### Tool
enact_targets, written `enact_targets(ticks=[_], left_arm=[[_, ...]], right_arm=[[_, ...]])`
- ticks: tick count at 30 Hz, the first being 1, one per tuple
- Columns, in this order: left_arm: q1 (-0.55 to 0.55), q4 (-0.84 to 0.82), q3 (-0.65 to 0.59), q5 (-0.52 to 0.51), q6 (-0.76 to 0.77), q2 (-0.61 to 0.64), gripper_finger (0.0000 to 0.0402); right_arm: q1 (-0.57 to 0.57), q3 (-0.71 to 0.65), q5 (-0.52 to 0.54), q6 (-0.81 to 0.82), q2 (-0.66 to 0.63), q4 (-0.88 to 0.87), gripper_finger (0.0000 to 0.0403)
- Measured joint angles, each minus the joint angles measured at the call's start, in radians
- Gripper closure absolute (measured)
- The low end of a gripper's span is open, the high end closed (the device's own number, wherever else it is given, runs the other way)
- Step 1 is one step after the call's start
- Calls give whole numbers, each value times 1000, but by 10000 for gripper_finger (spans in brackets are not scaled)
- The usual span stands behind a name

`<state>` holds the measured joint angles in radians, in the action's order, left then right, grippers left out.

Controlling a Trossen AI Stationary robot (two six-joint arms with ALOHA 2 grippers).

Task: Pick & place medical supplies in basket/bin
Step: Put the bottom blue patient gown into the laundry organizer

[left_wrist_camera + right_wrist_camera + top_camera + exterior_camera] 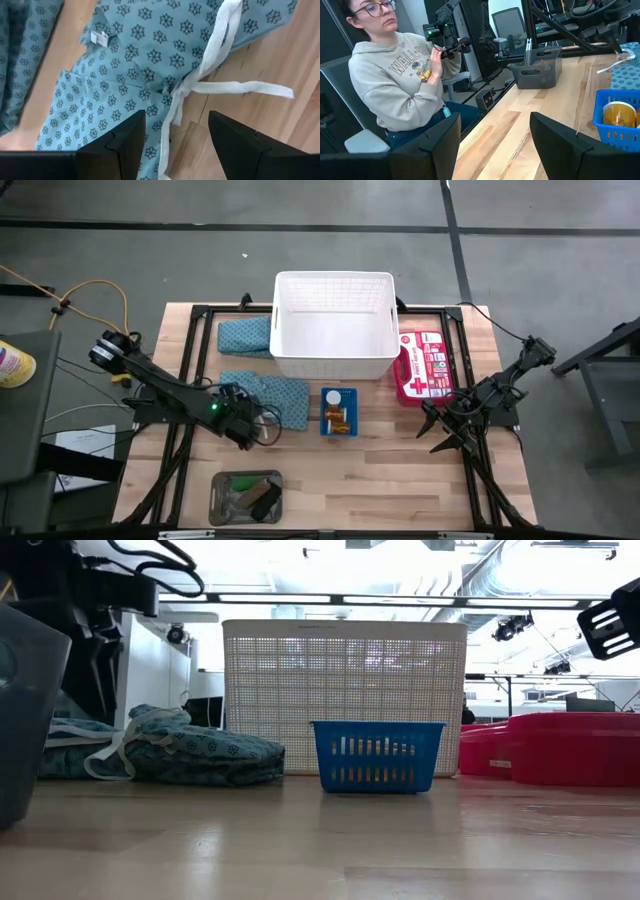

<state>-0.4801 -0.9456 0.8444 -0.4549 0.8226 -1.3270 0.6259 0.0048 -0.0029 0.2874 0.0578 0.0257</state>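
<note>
Nearest the lens in the left wrist view: left hand (175,145), two dark fingers apart, nothing between them, poised over the near folded cloth (135,75). White string (220,85) of that cloth knotted just ahead of the finger gap, one tail trailing off onto bare counter (295,45).

High view: same cloth (275,393) lying flat just beside the left hand (243,423), toward the white basket (335,325). Long axis running left-right across the counter, roughly parallel to the basket's front wall. Second folded cloth (245,335) farther back, touching the basket's left side.

Right hand (447,432) parked near the right edge, fingers apart, empty, well apart from both cloths; red first-aid case (424,366) between it and the basket. Left arm clearly the nearer one.

Small blue basket (339,411) with an orange vial (338,417) and white disc (332,395) between the two arms. Grey tray (245,496) near the front edge, holding dark rolls; colours hard to tell.

Person in a grey hoodie (400,85) seated beyond the counter, holding a dark handheld device.

Judgement: white basket empty so far. Likely next: drop onto the cloth edge, then carry back and right into the basket. Risk: catching only the string.
</note>
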Motion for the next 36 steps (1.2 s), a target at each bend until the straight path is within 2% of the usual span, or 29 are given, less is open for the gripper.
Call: enact_targets(ticks=[25,36], left_arm=[[0,1,-3,-21,9,8,191],[0,7,-5,-20,14,6,101]], right_arm=[[0,0,0,0,0,0,177],[0,0,0,0,0,0,177]])
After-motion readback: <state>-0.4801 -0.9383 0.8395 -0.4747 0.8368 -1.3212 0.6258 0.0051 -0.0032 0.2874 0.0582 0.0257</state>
